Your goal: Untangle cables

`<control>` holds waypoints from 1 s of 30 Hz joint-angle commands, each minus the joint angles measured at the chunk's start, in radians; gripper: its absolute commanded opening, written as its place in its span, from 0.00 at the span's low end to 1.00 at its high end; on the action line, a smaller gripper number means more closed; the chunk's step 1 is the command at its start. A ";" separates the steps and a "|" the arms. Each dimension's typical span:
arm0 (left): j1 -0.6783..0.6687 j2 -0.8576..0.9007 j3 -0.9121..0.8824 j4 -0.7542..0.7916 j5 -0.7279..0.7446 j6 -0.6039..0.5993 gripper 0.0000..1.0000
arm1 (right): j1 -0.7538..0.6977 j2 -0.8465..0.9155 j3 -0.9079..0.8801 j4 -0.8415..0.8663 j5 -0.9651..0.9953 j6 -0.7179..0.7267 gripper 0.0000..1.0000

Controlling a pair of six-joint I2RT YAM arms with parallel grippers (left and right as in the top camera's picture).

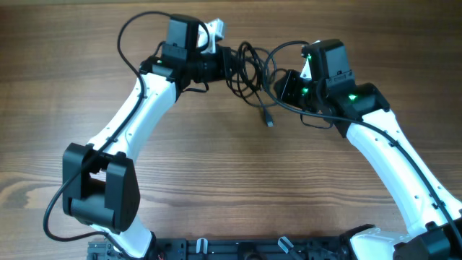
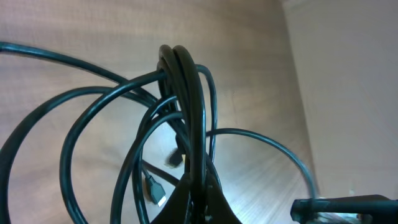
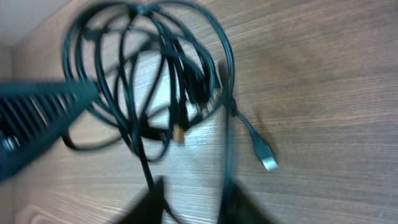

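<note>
a: where do we see the cables (image 1: pixel 249 68)?

b: we see them as a tangle of black loops at the far side of the table (image 1: pixel 216 173), between the two arms. one plug (image 1: pixel 268 121) trails out of the tangle on the near side.

a: and the left gripper (image 1: pixel 229 63)?

b: we find it clenched on the cables. in its wrist view several strands bunch together and run down into its closed tips (image 2: pixel 199 202).

a: the right gripper (image 1: pixel 283 85)?

b: released, as we read it. in its wrist view the two fingers (image 3: pixel 152 208) stand apart with bare wood between them. one strand runs down close beside the other finger, and we cannot tell whether it touches.
</note>
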State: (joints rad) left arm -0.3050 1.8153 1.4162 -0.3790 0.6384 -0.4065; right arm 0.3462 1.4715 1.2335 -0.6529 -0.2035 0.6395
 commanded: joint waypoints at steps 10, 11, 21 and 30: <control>0.033 -0.020 0.005 0.095 0.555 0.478 0.04 | -0.099 0.002 0.172 0.015 -0.227 -0.458 0.47; 0.033 -0.020 0.005 0.097 0.575 0.478 0.04 | -0.099 0.002 0.177 0.017 -0.228 -0.458 0.45; 0.033 -0.020 0.005 0.100 0.702 0.180 0.04 | -0.098 0.008 0.172 -0.003 -0.231 -0.537 0.39; 0.032 -0.020 0.005 0.133 0.705 -0.051 0.04 | -0.098 0.045 0.166 -0.071 -0.243 -0.639 0.34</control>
State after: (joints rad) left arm -0.2729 1.8153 1.4162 -0.2569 1.2938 -0.3508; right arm 0.2470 1.4761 1.3933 -0.7120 -0.4240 0.0612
